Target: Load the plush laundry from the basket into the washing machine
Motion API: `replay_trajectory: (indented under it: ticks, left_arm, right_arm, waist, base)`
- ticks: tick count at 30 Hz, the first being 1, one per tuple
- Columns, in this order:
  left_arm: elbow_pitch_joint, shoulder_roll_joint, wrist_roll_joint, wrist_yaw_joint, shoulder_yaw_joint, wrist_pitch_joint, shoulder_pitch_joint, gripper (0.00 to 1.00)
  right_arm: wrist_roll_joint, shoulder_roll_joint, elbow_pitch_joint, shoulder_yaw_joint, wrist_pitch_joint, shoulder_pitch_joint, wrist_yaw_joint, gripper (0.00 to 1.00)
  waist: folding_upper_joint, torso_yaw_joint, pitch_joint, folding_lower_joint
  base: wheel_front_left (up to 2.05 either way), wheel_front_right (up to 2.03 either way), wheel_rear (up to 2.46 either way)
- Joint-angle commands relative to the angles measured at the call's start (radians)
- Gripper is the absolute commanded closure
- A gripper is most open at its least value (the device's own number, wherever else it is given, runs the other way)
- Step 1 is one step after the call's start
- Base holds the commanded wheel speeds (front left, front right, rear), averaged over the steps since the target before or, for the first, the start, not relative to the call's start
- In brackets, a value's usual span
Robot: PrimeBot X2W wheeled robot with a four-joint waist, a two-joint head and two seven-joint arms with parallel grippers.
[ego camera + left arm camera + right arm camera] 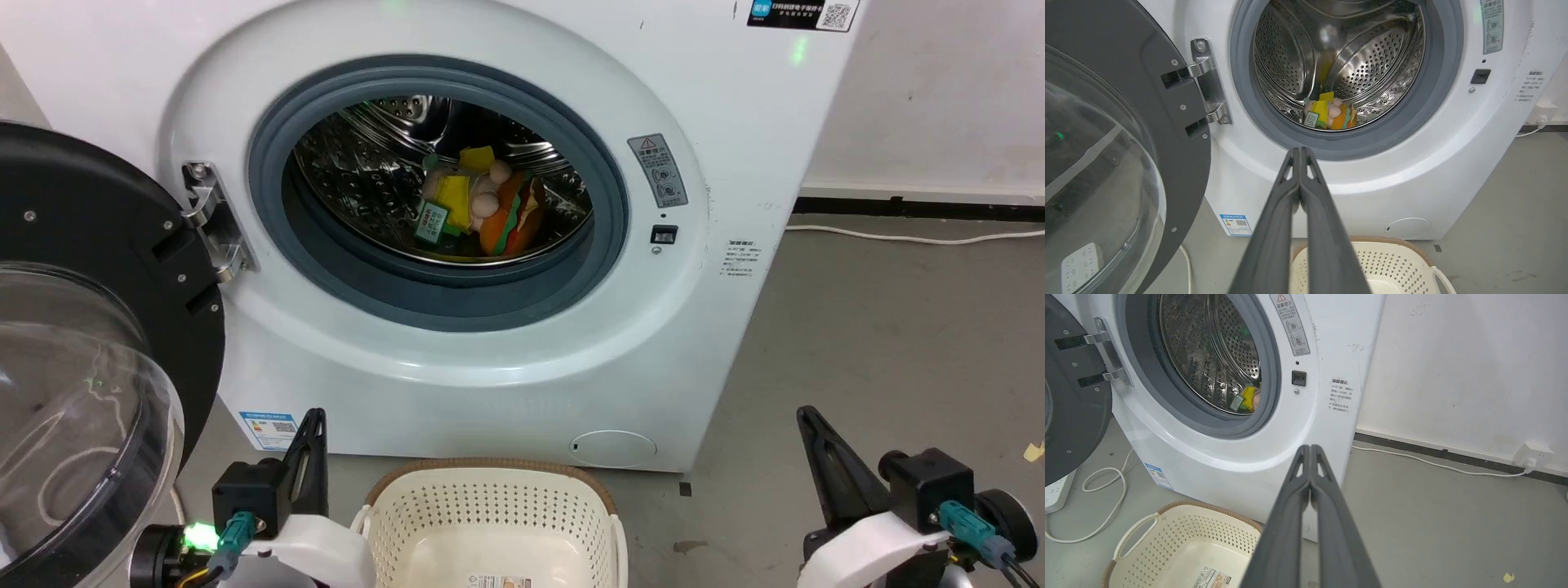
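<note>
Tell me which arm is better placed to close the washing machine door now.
Left, probably. The open door hangs on the washing machine's left side, close beside the shut left gripper. The shut right gripper sits far across, past the basket. The plush laundry already lies inside.

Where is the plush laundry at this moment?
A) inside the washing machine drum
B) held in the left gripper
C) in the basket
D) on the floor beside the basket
A: the plush laundry lies at the bottom of the washing machine drum, while the basket holds no plush.
</note>
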Motion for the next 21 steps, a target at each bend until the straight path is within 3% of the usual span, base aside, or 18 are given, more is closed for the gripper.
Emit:
replay_trajectory:
  ticks: [1,21]
  left_arm:
    - [-0.006,-0.001,0.007,-0.005,0.007,0.007,-0.005,1.0]
    - [-0.009,-0.004,0.01,-0.006,0.013,0.017,-0.005,1.0]
  right_arm:
    - [-0.01,-0.001,0.004,0.001,0.004,-0.01,-0.001,1.0]
    - [-0.015,-0.001,0.005,0.001,0.014,-0.013,-0.001,1.0]
  waist:
    - [0.0,0.0,0.0,0.0]
    - [0.0,0.0,0.0,0.0]
  base:
    - [0.0,0.0,0.0]
    - [0.0,0.0,0.0]
